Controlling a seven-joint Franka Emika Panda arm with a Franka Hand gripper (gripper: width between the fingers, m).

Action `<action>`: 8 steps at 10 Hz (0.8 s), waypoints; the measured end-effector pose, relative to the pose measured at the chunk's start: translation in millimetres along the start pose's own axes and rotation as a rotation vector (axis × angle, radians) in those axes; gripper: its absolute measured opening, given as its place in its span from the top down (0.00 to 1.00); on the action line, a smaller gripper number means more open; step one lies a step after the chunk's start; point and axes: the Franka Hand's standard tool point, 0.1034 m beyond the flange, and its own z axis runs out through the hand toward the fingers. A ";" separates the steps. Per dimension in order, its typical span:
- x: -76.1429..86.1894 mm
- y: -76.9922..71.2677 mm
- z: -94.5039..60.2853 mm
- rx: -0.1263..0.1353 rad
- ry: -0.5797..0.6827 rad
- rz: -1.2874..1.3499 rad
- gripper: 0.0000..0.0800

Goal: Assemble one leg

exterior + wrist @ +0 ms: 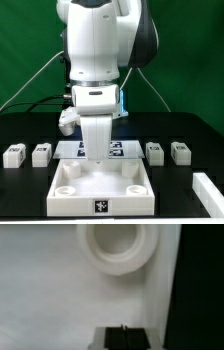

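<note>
Four legs stand in a row on the black table in the exterior view. Two are at its left (14, 154) (41, 153) and two at its right (154, 151) (180, 152). All are small white blocks, and none is held. My gripper (97, 159) hangs straight down over the back part of the large white tray-like piece (70, 205), apart from every leg. In the wrist view the gripper (125, 336) has its dark jaws pressed together with nothing between them. It is just above the tray's flat floor (50, 291), near a round corner socket (115, 246). No leg shows in the wrist view.
The marker board (125, 150) lies flat behind the tray, partly hidden by the arm. A long white part (210, 192) lies at the exterior view's front right. The tray's other round sockets (68, 170) (134, 188) sit in its corners. A green backdrop stands behind the table.
</note>
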 end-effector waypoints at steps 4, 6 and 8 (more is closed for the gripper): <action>0.0 0.0 0.1 0.000 0.000 0.000 0.49; 0.6 -2.3 0.8 0.004 0.000 0.002 0.32; 1.4 -5.6 0.2 0.006 0.000 0.004 0.20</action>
